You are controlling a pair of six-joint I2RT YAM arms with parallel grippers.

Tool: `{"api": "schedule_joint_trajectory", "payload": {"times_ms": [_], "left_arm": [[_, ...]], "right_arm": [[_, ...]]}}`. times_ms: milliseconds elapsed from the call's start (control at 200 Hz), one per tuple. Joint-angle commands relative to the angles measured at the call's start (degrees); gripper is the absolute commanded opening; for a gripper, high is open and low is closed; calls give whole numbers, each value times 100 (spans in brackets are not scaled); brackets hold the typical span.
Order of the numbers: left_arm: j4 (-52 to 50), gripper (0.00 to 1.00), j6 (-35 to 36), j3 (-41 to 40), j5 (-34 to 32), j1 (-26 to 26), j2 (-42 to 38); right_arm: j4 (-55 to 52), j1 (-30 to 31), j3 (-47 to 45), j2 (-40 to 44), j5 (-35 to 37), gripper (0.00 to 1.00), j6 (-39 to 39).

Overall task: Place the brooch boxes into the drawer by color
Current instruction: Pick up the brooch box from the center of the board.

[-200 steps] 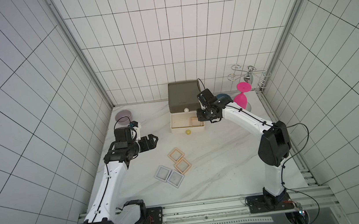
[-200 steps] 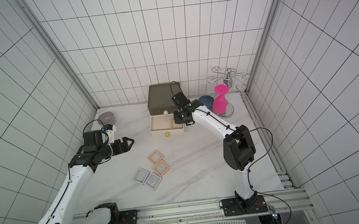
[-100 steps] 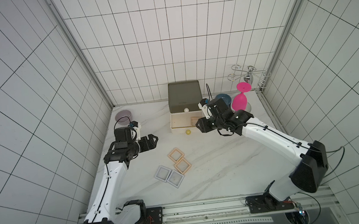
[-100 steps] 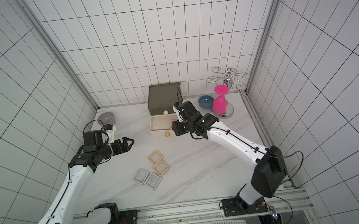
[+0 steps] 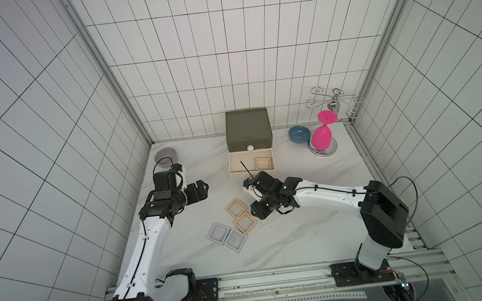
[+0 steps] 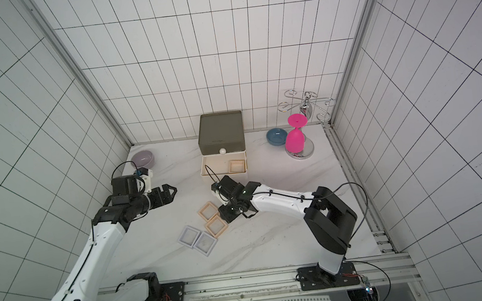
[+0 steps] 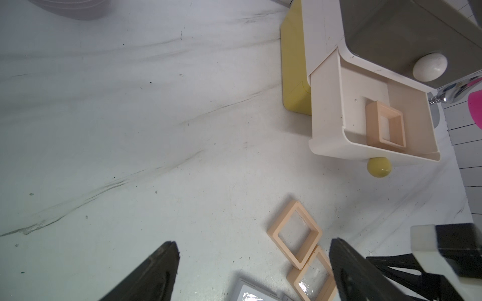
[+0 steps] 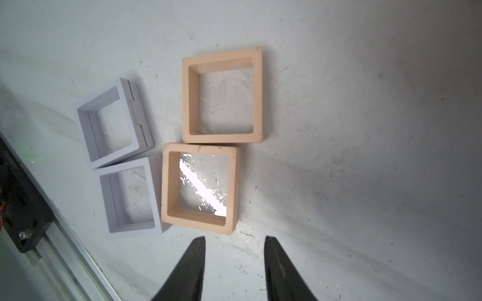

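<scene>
Brooch boxes and the drawer chest on a marbled tabletop, seen in both top views. Four boxes lie flat in a tight cluster near the middle of the tabletop: two peach boxes touching edge to edge, and two lavender boxes close against them on the side toward the front rail. A fifth box, also peach, lies inside the white tier, which stands drawn open; it sits at the end of that tier toward the robot's right. Above it the olive tier is closed, its white knob facing forward. The yellow tier beneath shows in the left wrist view, and a yellow knob shows at the front of the open tier. The right end effector has its jaws parted with nothing between them, tips just beside the edge of one peach box. The left end effector is spread wide and empty, hovering over bare tabletop to the left of the cluster, well apart from every box. At the back: a lilac bowl on the left; a blue bowl and a pink goblet, foot upward, by a chrome rack on the right.
</scene>
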State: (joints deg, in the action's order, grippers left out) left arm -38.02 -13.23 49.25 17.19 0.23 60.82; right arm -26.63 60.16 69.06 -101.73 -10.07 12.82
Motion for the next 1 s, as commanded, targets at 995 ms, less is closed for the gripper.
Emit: {"api": "schedule_joint_trajectory", "payload": {"times_ms": [995], "left_arm": [[15,94,-30,34,-97,41,-78]], "right_arm": [[-930,277,1509,-1461,733,20,-440]]}}
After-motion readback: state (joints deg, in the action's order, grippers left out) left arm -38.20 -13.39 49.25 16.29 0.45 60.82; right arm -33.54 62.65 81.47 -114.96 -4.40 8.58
